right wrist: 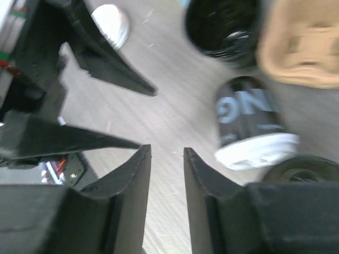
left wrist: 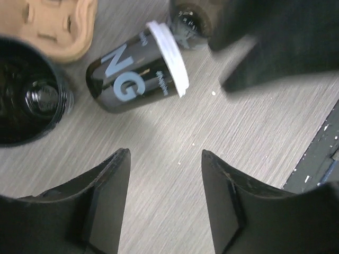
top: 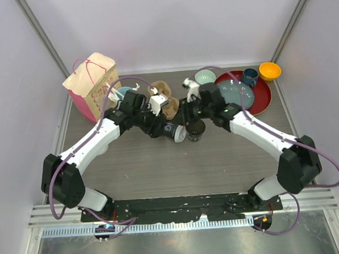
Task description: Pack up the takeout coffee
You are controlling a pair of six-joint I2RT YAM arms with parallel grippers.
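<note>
The grey wood-grain worktop [top: 160, 167] fills the top view, with the left arm [top: 91, 142] and right arm [top: 261, 133] reaching in from the bottom corners and meeting at the centre. At the upper left stands a pink and cream bag [top: 93, 85] with pink handles; its side carries printing too small to read. At the upper right lies a red tray [top: 264, 96] bearing a teal plate [top: 236, 92] and a dark-blue mug [top: 250, 76], with an orange bowl [top: 269, 70] just beyond its rim and a pale bowl [top: 205, 76] at its left edge. A brown card carrier [left wrist: 53, 24] sits at the upper centre, just above where the arms meet. The cup [left wrist: 132, 79] lies on its side on the worktop just below the carrier, in the upper middle of the left wrist view, its white lid [left wrist: 172, 58] on and pointing to the right; large pale-blue letters "NG" show on its dark wall, and a line of finer print beside them cannot be read. The second cup [left wrist: 188, 21] is at the top of that view, touching or just beside the lid. An open black vessel [left wrist: 26, 100] stands at the left edge, near the carrier. The left pincer [left wrist: 165, 156] is about half spread, with only bare worktop between its fingers, below the lying cup. The right pincer [right wrist: 166, 151] is parted by a narrow gap and grips nothing, with the cup to its upper right.
</note>
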